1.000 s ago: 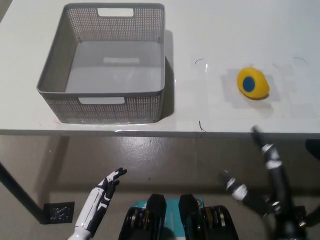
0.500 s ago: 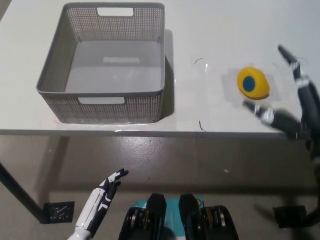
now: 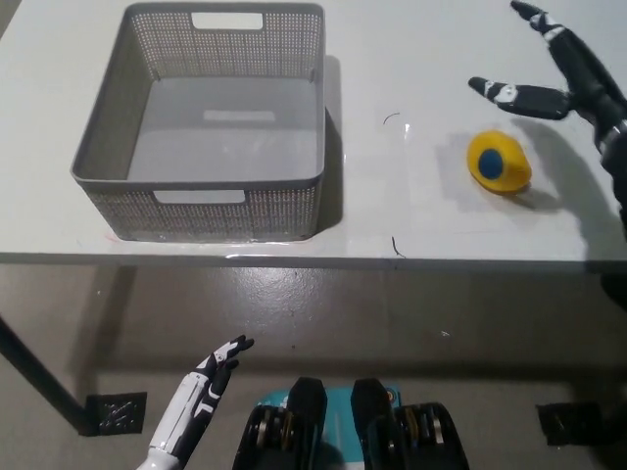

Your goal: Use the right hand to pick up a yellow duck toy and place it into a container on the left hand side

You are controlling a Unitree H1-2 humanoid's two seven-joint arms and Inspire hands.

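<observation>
Black right hand [image 3: 563, 73] now upper right of frame, fingers spread wide and holding nothing, up past the yellow duck toy [image 3: 499, 163]; half a second ago it sat lower, beside the toy. Duck unmoved on the white table [image 3: 411, 59] (blue spot facing up), right of centre. Grey mesh basket [image 3: 211, 127] upper left, unchanged. White left hand [image 3: 201, 397] lower left below the table edge, fingers loosely extended, empty.

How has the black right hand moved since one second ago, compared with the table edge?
The right hand rose from below the table front edge to above the tabletop, now open beyond the yellow duck toy.
</observation>
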